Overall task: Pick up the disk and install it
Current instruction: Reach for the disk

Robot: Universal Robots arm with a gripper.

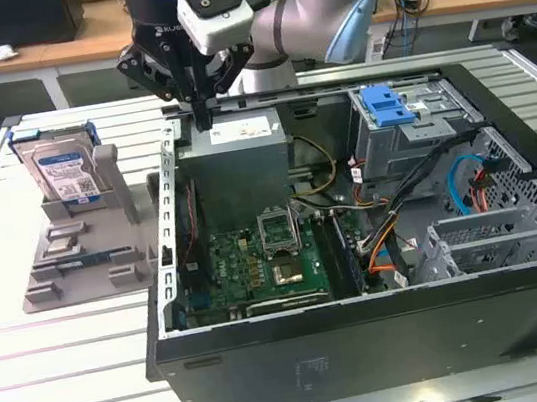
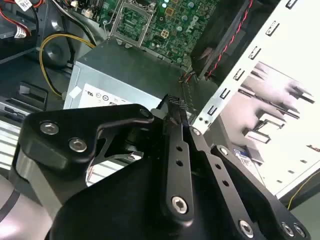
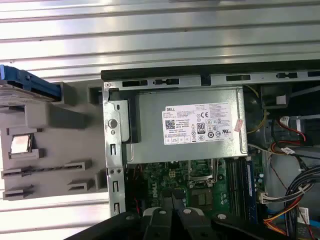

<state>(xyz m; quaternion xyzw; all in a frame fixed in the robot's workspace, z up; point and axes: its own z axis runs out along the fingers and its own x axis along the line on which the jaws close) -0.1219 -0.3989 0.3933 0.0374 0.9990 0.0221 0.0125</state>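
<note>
Step in hand: the approach ahead of the pick was judged to be under way; nothing was held, and the disk point(image 1: 64, 171) had not yet been lifted

Gripper: the gripper point(image 1: 203, 120) was seen with its fingers brought together on nothing, poised just above the edge of the power supply point(image 1: 235, 137) at the upper middle of the exterior view

Disk: it was stood upright in the grey holder point(image 1: 85, 257) at the exterior view's left, outside the computer case point(image 1: 369, 333) and well apart from the gripper

Install site: the grey drive bay point(image 1: 412, 144), topped by a blue latch bracket point(image 1: 386, 105), was set inside the case toward the exterior view's upper right; whether a slot was free could not be told

What the pick calls for: by judgement, the fingers would have to be parted, carried across to the holder and lined up with the blue carrier's sides, so that the disk could be drawn straight up out of its slot

Labels and writing: a white-and-blue label was borne on the disk's face, and a white printed sticker point(image 3: 204, 124) was fixed to the power supply; print and marks were carried on both, but nothing is read off here
</note>
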